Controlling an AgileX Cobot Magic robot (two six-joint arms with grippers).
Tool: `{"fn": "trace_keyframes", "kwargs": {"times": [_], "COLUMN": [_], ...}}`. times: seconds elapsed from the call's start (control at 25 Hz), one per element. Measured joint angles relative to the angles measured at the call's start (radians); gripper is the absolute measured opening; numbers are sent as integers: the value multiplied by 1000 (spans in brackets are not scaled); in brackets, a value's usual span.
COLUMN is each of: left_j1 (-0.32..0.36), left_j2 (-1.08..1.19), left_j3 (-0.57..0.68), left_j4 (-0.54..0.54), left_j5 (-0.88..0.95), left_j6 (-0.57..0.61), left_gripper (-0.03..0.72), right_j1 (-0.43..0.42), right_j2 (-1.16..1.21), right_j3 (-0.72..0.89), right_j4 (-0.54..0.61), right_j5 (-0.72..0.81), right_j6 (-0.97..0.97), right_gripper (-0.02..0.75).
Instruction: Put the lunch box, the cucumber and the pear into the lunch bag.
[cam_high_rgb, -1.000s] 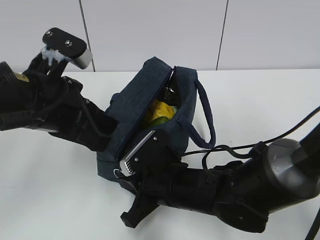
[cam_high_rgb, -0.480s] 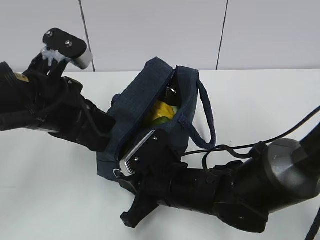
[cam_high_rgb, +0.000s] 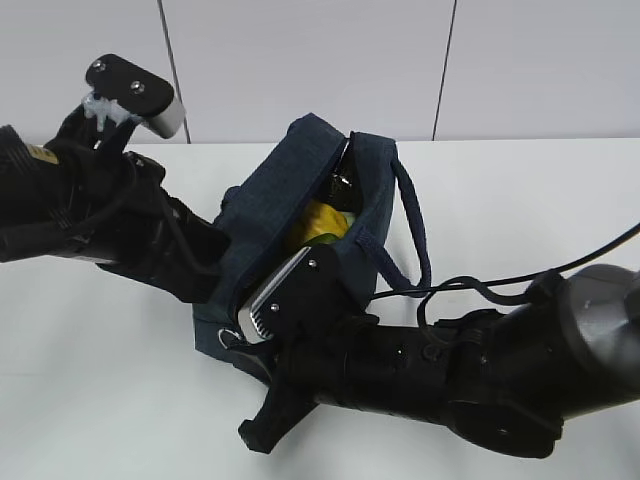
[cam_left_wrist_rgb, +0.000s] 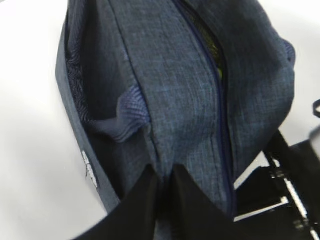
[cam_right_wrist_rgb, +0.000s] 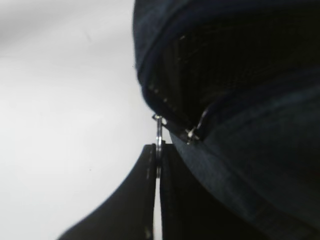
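- White matte table (cam_high_rgb: 100, 400) carries the whole setup; behind it, a pale panelled wall (cam_high_rgb: 300, 60) with thin dark vertical seams.
- Lunch bag (cam_high_rgb: 290, 200): dark navy woven fabric, boxy with soft rounded corners, lying tilted near the middle of the table. Weave reads coarse and heathered in the left wrist view (cam_left_wrist_rgb: 175, 90).
- Zipper partly undone: the top gapes at the far end, and the left wrist view shows the open zipper's edge as a dark line (cam_left_wrist_rgb: 220, 125) running down the fabric.
- Inside the gap, a lumpy yellow pear (cam_high_rgb: 322, 218) sits in the bag, with a smooth green cucumber (cam_high_rgb: 322, 240) just beside and below it. Lunch box not discernible in any view.
- One ribbed loop handle (cam_high_rgb: 412, 235) arcs out on the bag's right side, draping to the table.
- Left gripper (cam_left_wrist_rgb: 162, 200): black fingers clenched on a fold of bag fabric on the bag's left side; a small pleat bunches just above them.
- Right gripper (cam_right_wrist_rgb: 157, 175): black fingers pressed together on the thin silver ring pull (cam_right_wrist_rgb: 159, 135), which stands on edge between them at the corner of the zipper.
- Right wrist view: the bag's dark mesh-like interior (cam_right_wrist_rgb: 240, 65) shows through the zipper opening.
- Exterior view: both black arms flank the bag, left arm (cam_high_rgb: 90, 220) from the left, right arm (cam_high_rgb: 450, 370) across the front.
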Motion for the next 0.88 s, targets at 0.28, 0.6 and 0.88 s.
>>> {"fn": "trace_keyframes", "kwargs": {"times": [0.28,0.6,0.88], "left_j1": [0,0,0], "left_j2": [0,0,0], "left_j3": [0,0,0], "left_j4": [3,4,4], "left_j5": [-11,-15,-18], "left_j6": [0,0,0], "left_gripper": [4,4,4], "right_j1": [0,0,0], "right_j2": [-69,-145,-207], "right_j3": [70,108,112], "right_j4": [-11,-23,-27], "right_j5": [2,-16,-18], "right_j6": [4,10,15], "right_gripper": [0,0,0]}}
